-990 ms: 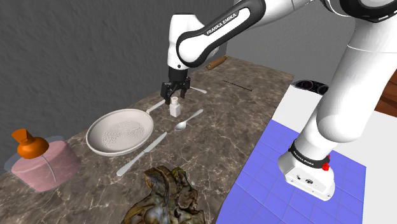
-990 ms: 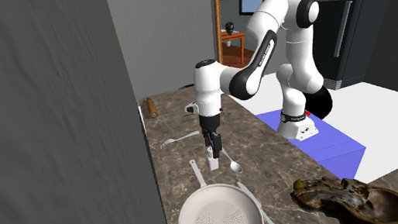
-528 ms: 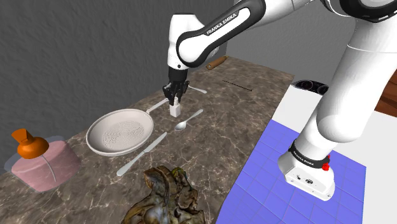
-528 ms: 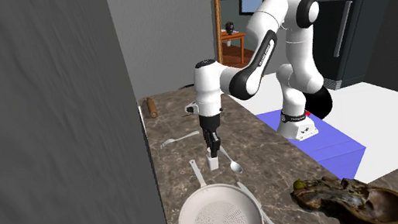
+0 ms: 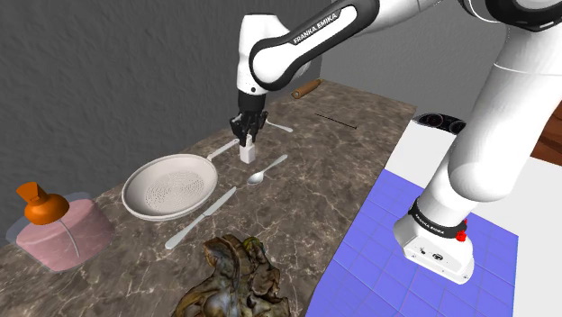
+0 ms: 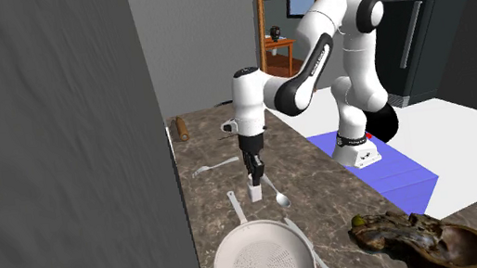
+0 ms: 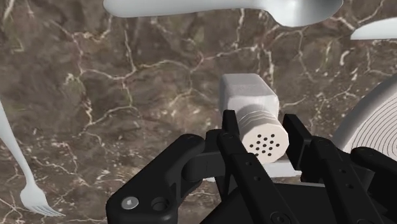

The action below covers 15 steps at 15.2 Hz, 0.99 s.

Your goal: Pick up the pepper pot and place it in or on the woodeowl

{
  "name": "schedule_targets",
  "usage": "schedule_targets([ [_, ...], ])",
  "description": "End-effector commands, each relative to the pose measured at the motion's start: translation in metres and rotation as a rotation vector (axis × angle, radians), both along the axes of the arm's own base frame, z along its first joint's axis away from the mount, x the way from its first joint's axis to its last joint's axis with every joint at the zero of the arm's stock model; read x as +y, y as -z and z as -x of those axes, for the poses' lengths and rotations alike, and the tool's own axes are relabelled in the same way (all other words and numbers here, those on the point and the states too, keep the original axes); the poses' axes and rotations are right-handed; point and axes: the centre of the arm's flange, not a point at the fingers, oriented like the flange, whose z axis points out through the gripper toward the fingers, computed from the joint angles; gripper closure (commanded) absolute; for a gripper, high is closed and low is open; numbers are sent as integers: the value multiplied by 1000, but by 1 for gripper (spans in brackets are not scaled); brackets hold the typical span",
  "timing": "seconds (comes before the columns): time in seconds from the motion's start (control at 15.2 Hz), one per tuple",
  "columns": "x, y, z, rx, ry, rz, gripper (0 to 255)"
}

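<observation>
Seemingly end effector (image 7: 262,130) clamps white pepper pot (image 7: 249,95): square body, ribbed holed cap.

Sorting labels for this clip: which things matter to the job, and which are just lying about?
Job: pepper pot, gripper clasping it, brown gnarled bowl.
Lying about: white colander, spoon, knife, rolling pin, pink block.

White pepper pot (image 7: 249,97) upright in tool (image 7: 262,130)
</observation>
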Motion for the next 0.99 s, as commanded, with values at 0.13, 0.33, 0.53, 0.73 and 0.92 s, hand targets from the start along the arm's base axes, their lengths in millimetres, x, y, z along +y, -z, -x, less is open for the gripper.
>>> schedule_targets([
  [0.13, 0, -21, 0, 0, 0, 0, 255],
  [0.33, 0, -36, 0, 0, 0, 0, 255],
  [0.53, 0, -52, 0, 0, 0, 0, 255],
  [0.73, 0, -68, 0, 0, 0, 0, 255],
  [0.92, 0, -84, 0, 0, 0, 0, 255],
])
